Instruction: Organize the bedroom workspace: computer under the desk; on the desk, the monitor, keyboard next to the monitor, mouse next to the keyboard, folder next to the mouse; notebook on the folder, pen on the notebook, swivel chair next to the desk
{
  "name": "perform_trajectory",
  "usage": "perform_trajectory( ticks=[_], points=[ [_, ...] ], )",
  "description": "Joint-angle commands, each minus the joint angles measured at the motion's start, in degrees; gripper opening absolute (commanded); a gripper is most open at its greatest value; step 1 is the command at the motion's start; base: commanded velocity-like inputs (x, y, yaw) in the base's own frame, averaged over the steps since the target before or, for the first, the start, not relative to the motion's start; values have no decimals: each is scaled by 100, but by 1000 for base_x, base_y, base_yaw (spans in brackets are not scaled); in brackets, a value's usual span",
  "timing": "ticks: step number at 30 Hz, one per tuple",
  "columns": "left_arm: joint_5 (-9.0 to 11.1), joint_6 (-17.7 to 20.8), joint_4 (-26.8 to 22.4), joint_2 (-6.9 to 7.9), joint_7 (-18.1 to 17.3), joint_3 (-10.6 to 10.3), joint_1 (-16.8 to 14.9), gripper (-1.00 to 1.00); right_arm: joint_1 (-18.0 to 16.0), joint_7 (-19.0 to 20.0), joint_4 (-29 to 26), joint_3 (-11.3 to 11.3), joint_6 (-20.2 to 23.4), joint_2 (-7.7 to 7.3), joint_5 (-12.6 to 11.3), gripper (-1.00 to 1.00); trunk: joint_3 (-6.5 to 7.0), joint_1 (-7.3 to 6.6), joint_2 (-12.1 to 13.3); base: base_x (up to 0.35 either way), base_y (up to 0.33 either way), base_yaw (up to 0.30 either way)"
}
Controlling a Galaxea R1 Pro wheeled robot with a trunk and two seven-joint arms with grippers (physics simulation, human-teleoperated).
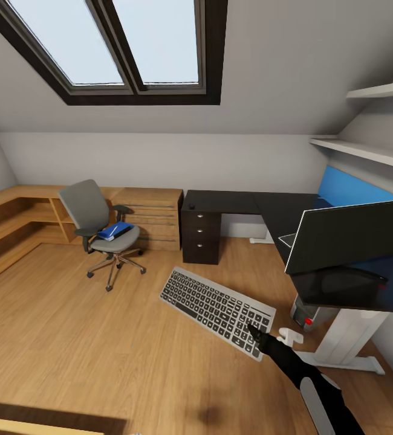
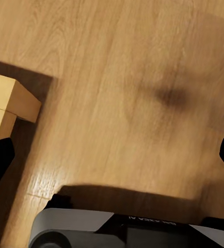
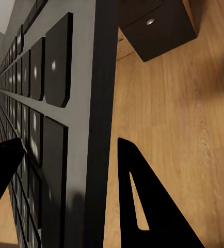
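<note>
The flat grey keyboard with black keys [image 1: 217, 305] was pinched by one corner in the right hand [image 1: 256, 333], above the wooden floor [image 1: 69, 338] beside the dark table [image 1: 281, 208], so tilting and slipping were judged likely.

I am wearing a glossy black right arm [image 1: 293, 365] with a grey forearm panel; my black triangular fingers [image 3: 153, 206] are showing slotted cut-outs (matte plastic).

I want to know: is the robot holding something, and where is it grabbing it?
The right gripper holds the keyboard by its near end edge.
</note>
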Motion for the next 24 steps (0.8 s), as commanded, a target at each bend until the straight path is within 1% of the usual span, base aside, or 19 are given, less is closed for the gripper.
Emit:
perform_trajectory(
  ticks=[1, 7, 10, 24],
  points=[
    [49, -2, -9, 5, 52, -40, -5, 100, -2, 34, -4, -11, 49, 4, -72, -100, -12, 3, -12, 0, 0, 0],
    [44, 4, -9, -71, 52, -34, -5, 100, 2, 34, -4, -13, 37, 7, -81, -100, -12, 3, -12, 0, 0, 0],
    [43, 5, -9, -87, 52, -33, -5, 100, 2, 36, -5, -14, 36, 7, -83, -100, -12, 3, -12, 0, 0, 0],
    [45, 6, -9, -106, 52, -32, -5, 100, 2, 23, -11, -15, 74, 7, -91, -100, -12, 3, -12, 0, 0, 0]
  ],
)
